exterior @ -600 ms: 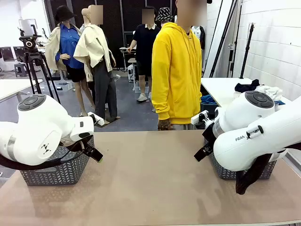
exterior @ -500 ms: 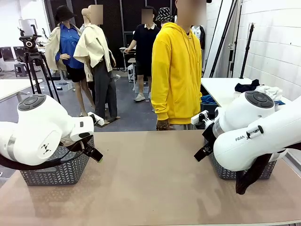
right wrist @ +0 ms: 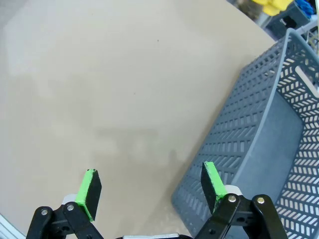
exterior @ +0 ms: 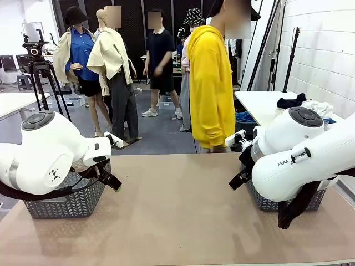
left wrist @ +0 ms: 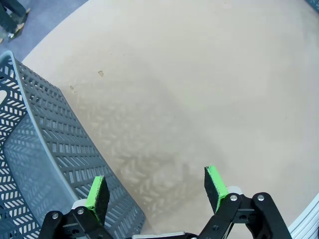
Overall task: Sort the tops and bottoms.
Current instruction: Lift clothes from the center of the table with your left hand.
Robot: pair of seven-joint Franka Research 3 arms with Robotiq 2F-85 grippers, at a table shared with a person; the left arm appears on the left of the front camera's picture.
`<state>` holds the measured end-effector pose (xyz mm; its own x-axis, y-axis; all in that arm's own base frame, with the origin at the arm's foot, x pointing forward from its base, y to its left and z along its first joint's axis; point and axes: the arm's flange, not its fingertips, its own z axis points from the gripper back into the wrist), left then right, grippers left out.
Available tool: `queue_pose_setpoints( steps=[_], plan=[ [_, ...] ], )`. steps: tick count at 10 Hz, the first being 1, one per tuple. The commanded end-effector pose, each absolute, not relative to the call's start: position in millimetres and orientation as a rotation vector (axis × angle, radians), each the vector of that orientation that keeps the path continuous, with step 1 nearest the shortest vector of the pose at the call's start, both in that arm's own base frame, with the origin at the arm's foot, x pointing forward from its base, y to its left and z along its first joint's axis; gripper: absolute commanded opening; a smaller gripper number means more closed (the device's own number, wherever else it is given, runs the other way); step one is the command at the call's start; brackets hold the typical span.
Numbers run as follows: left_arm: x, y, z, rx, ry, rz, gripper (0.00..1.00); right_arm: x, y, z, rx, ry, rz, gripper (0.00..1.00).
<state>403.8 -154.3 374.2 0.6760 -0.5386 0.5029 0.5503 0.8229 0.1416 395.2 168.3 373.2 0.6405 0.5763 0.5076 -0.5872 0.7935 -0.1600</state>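
The worktop is one wide stretch of open tan surface between two grey baskets. The left basket sits at the left edge and the right basket at the right edge. The left gripper hangs just inside the left basket's inner wall, its green-padded fingers spread wide apart and holding nothing. The right gripper hangs beside the right basket's inner wall, its fingers likewise wide apart and holding nothing. A person in a yellow hoodie stands side-on at the far edge. The clothes lie off the worktop: a dark garment and a white shirt sit on a white side table behind the right arm, with some blue fabric lower down beside it.
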Motion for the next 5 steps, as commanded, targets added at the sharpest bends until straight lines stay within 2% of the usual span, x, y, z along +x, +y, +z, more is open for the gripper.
queue_pose_setpoints(
  steps=[1, 4, 5],
  plan=[
    [404.3, -152.8, 374.2, -0.022, -0.558, -0.609, 1.00, 395.2, 168.1, 373.2, 0.021, -0.572, 0.663, 1.00],
    [403.7, -154.4, 374.2, -0.022, -0.558, -0.612, 1.00, 395.2, 168.2, 373.2, 0.020, -0.572, 0.663, 1.00],
    [400.3, -158.7, 392.1, -0.010, -0.607, -0.621, 1.00, 397.0, 173.9, 383.8, 0.048, -0.588, 0.666, 1.00]
  ],
)
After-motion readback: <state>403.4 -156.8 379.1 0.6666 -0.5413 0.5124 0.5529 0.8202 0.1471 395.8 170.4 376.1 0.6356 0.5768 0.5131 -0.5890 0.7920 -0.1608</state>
